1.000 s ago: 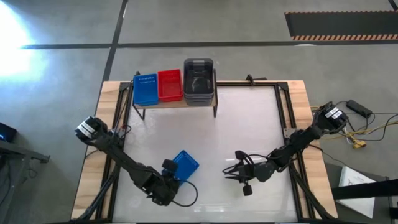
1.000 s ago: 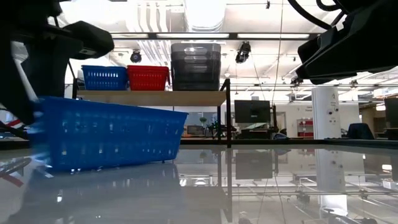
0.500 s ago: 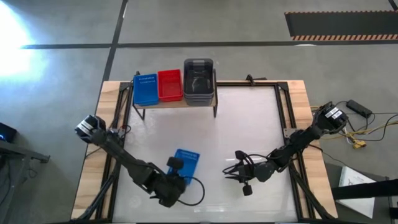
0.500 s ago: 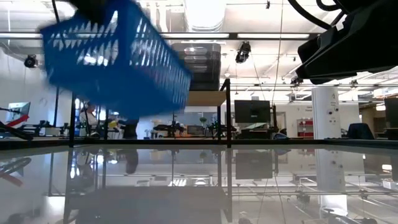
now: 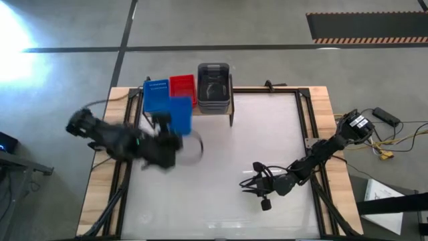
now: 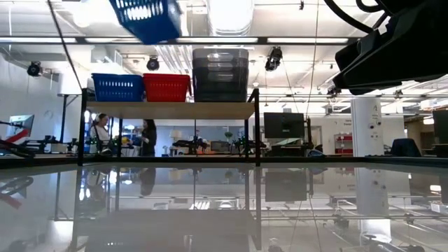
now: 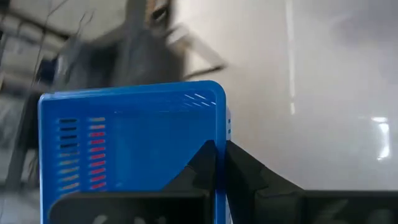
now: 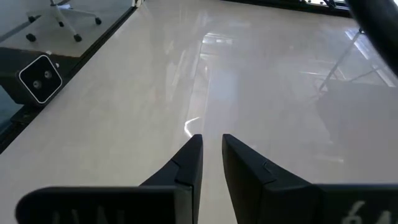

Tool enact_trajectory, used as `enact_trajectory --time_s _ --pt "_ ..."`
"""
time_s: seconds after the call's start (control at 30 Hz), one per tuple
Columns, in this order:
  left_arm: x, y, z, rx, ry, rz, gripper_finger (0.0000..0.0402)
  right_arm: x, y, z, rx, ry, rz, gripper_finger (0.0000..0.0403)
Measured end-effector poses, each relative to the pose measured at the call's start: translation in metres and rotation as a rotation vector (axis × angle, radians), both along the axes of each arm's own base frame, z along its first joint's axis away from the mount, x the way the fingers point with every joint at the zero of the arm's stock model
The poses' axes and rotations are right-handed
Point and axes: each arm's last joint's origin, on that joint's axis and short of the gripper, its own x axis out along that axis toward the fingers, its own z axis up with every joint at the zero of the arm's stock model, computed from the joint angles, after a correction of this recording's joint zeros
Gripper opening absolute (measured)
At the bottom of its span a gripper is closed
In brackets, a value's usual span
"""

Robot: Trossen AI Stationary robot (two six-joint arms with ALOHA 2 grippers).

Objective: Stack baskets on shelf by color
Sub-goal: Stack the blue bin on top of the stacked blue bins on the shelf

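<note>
High view had the left arm stretched from the table's left edge toward the small wooden-topped shelf on black legs (image 5: 212,111), with the left gripper (image 5: 175,134) just in front of the shelf. Its jaws were clamped on the wall of a blue perforated plastic basket (image 5: 180,114), held in the air; the left wrist view showed one dark finger inside the wall and one outside. Low view put that carried basket (image 6: 148,17) above shelf height, over the shelf's left part, touching nothing.

On the shelf, low view showed a blue mesh basket on the shelf (image 6: 117,87) at the left end, a red mesh basket (image 6: 166,87) touching it in the middle, and a dark grey translucent basket stack (image 6: 220,73) at the right end. Contents of any basket: couldn't tell.

The right arm lay low over the white-topped table (image 5: 254,134), well away from the shelf near the table's front right; the right gripper (image 5: 247,186) held nothing, jaws narrow with a small gap.

Two people (image 6: 126,134) stood in the room behind the shelf. Cables (image 5: 391,144) lay off the table's right edge.
</note>
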Motion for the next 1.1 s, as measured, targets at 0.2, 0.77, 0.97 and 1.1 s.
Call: enact_trajectory --time_s 0.2,0.77,0.97,1.1 --pt "-0.038 0.091 0.005 0.039 0.103 0.146 0.0000 0.000 0.000 0.000 0.002 0.001 -0.001 0.0054" --pt "-0.068 0.175 -0.041 -0.225 0.217 0.135 0.0000 0.000 -0.001 0.000 0.014 -0.002 -0.034 0.0054" --pt "-0.062 0.178 -0.050 -0.231 0.265 0.148 0.0023 0.000 -0.001 0.000 0.021 -0.001 -0.038 0.0054" --pt "-0.061 0.179 -0.051 -0.229 0.270 0.151 0.0070 0.000 -0.001 0.000 0.022 -0.001 -0.039 0.0054"
